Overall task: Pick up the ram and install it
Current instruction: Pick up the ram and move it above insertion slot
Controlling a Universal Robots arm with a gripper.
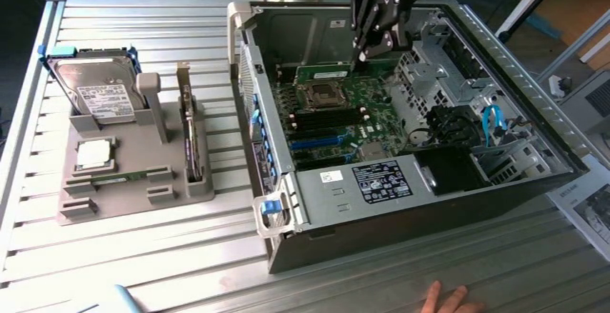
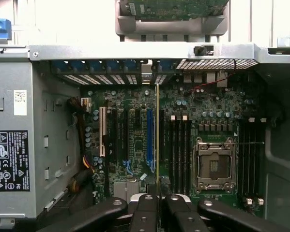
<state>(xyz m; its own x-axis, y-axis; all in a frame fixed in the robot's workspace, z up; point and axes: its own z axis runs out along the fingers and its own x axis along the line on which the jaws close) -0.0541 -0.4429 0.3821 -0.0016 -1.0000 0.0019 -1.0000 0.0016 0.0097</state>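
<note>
Gripper [image 2: 158, 197] clamped on the ram [image 2: 157, 125] above the motherboard [image 2: 119, 102]; any tilt at the memory slots [image 2: 179, 150] could jam it

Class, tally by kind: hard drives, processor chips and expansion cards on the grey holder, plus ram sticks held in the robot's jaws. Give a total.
hard drive: 1
processor chip: 1
expansion card: 1
ram stick, clamped in the jaws of the gripper over the open case: 1
Total: 4

Bright daylight; glare on table [image 1: 143, 256]; case [image 1: 296, 38] interior shadowed.
</note>
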